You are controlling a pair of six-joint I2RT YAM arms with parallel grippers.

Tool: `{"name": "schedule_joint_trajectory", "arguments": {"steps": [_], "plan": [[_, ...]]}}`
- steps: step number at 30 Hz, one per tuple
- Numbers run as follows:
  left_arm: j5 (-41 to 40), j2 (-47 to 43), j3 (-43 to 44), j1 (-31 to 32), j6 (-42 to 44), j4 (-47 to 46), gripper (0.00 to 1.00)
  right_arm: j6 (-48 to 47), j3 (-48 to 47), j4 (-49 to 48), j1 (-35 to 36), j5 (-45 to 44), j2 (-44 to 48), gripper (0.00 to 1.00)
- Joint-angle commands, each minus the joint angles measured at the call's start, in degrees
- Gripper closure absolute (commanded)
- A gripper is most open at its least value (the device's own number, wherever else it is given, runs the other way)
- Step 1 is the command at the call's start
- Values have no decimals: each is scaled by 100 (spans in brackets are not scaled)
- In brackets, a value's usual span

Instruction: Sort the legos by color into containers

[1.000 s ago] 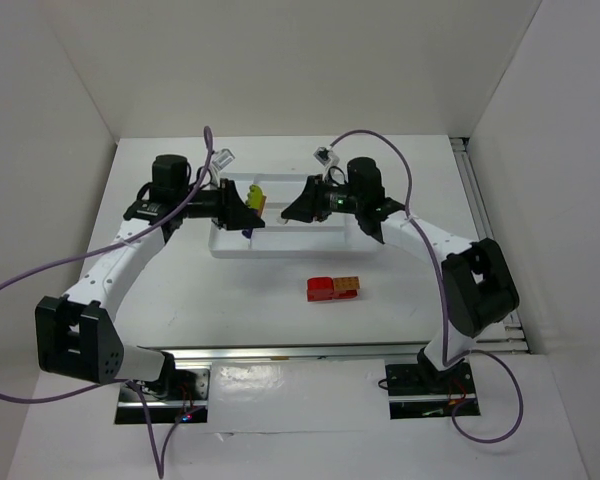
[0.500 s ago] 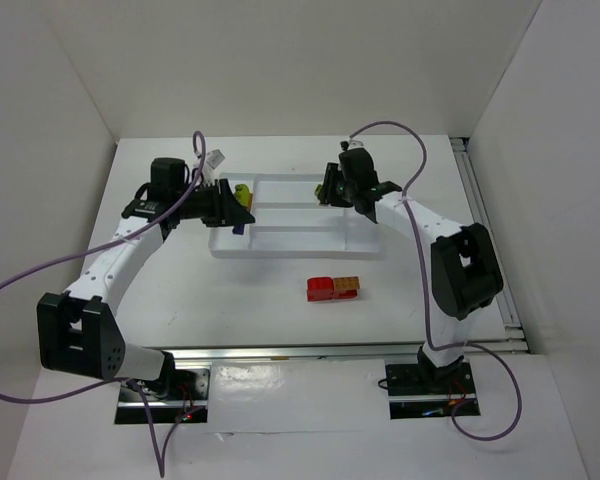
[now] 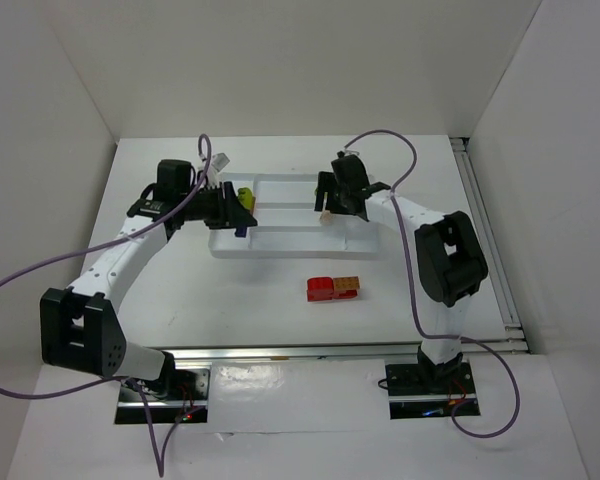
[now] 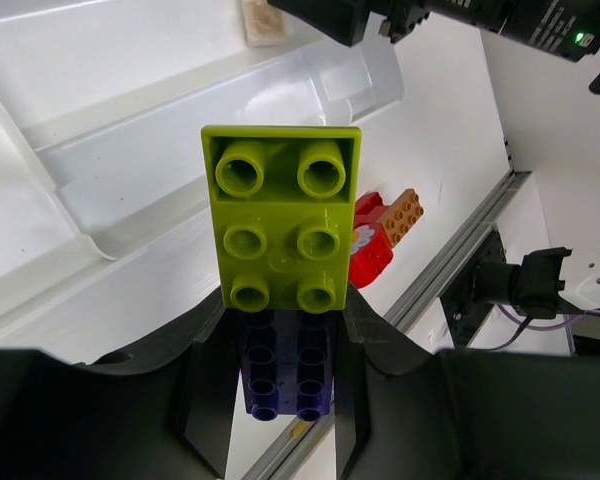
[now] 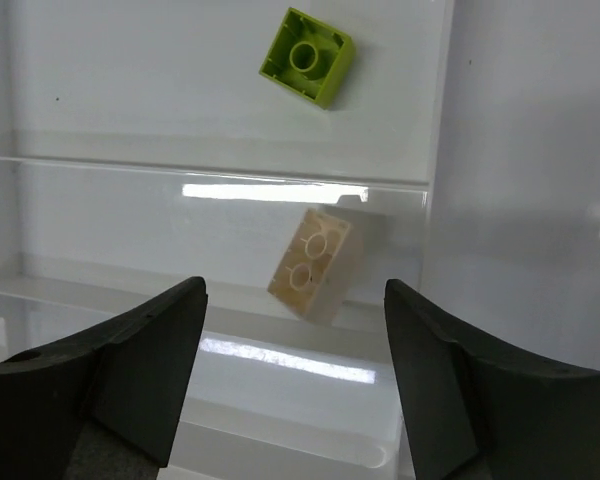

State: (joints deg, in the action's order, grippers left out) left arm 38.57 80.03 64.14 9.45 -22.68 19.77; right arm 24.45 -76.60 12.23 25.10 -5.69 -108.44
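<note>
top view high, looking down — wrist views close above, all share tray (image 3: 290,238)

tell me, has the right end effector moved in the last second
Yes. The right end effector has shifted rightward over the white tray, from its middle toward its right half.

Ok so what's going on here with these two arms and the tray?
Lego bricks are being sorted into a white tray. The left jaws are shut on a lime-and-purple brick stack, held over the tray. The right jaws are open and empty above it. Below them a cream brick lies in one compartment and a lime green brick in the next. A red brick and an orange brick sit side by side on the table, outside the tray.
</note>
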Motion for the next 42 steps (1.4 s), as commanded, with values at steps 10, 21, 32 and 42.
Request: {"name": "schedule_joint_trajectory", "arguments": {"steps": [10, 21, 32, 42], "plan": [[1642, -22, 108, 180, 658, -52, 100, -730, 239, -465, -93, 1531, 1605, 31], [2357, -22, 108, 416, 949, -105, 100, 533, 1199, -4021, -348, 6349, 1986, 1], [2357, -22, 292, 645, 1002, -52, 100, 403, 699, -4027, 196, 7038, 1546, 1], [2252, -22, 345, 698, 1002, -52, 100, 613, 505, -4290, 425, 7038, 1185, 56]]}}
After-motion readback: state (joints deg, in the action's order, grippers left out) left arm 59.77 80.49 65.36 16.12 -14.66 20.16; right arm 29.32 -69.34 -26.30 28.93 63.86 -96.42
